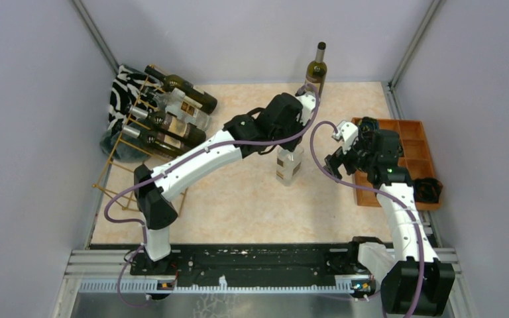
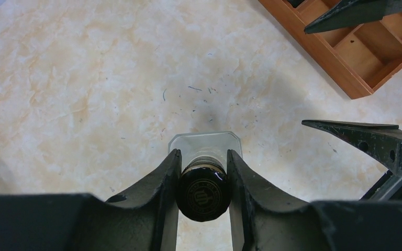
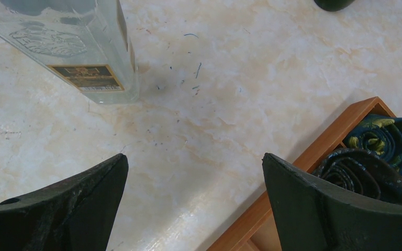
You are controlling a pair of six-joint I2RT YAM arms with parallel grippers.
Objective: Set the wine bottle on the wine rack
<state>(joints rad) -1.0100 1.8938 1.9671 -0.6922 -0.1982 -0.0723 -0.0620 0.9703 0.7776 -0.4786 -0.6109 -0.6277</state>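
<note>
Looking at your left arm [image 1: 192, 159] first: it reaches out over the middle of the tabletop [image 1: 238, 205], and the left jaws are clamped tight on the neck of the clear bottle [image 1: 289, 165]. The left wrist view looks straight down on it, with the round black cap [image 2: 203, 193] sitting between the two fingers [image 2: 162, 183], one pressed against each side just under it. The bottle stands upright, and from the right wrist view its bottom looks like it rests on the tabletop, with a small gold and black label [image 3: 86, 77] low on its side.

Your right arm [image 1: 397, 212] is to the right of that bottle, near it but not touching. The right jaws are wide apart with nothing between them, hanging over bare tabletop just beside the left edge of the wooden tray [image 1: 414, 149]. A couple of rolled-up dark patterned cloths [image 3: 366, 167] sit in the tray's compartments.

The wine rack [image 1: 106, 165] is at the far left of the tabletop, well apart from the clear bottle. It's a slanted gold wire frame, and several bottles [image 1: 172, 119] already lie on it with their necks pointing left. There's a zebra-striped cloth [image 1: 122, 89] behind it against the left wall.

One more green bottle [image 1: 316, 69] stands upright at the far edge of the tabletop, just beyond your left arm's wrist.
</note>
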